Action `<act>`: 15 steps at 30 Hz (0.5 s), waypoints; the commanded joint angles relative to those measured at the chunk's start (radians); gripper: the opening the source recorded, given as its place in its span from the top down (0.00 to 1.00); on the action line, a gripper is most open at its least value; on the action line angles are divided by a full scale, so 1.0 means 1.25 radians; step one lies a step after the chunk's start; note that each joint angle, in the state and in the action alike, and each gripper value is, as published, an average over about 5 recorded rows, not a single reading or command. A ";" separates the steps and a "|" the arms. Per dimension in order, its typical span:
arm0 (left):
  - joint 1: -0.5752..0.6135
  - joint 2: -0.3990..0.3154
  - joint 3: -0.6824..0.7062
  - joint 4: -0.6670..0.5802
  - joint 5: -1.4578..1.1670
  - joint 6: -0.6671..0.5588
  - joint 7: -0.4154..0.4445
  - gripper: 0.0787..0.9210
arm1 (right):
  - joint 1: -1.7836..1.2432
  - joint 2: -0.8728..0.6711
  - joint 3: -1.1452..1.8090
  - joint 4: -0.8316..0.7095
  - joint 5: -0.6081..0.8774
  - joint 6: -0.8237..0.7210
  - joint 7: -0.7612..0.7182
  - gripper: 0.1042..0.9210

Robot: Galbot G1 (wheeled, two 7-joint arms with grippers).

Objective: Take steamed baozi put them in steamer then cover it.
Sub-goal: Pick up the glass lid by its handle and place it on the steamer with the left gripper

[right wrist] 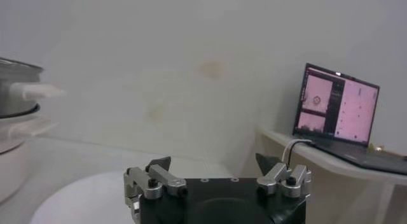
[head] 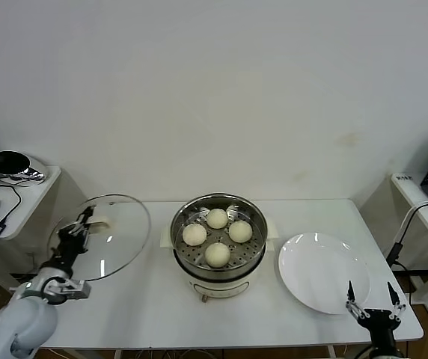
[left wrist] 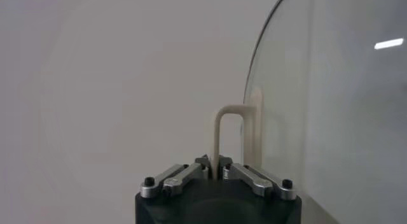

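Stainless-steel round steamer (head: 218, 241) on its white pot base, holding all four cream-white steamed baozi (head: 217, 218) on the perforated floor; loading appears complete, only covering left. Left gripper (head: 80, 226), fingers pinched on the cream rectangular handle of the round clear glass cover (head: 117, 235), carries the lid tilted above the white table (head: 147, 314), the steamer lying to its right, presumably for transfer over the rim. Right gripper (head: 371, 299) idles with jaws spread at the near table edge, the empty flat white plate (head: 322, 271) just beyond it, clear of the lid's path
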 commanded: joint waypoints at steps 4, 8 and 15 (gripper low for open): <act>-0.278 -0.023 0.409 -0.149 0.017 0.251 0.114 0.92 | -0.004 0.014 -0.022 0.021 -0.041 -0.008 0.005 0.12; -0.381 -0.084 0.502 -0.112 0.074 0.302 0.150 0.92 | 0.000 0.025 -0.040 0.015 -0.059 -0.012 0.010 0.12; -0.447 -0.165 0.564 -0.050 0.187 0.354 0.218 0.92 | -0.001 0.029 -0.058 0.005 -0.081 -0.012 0.022 0.12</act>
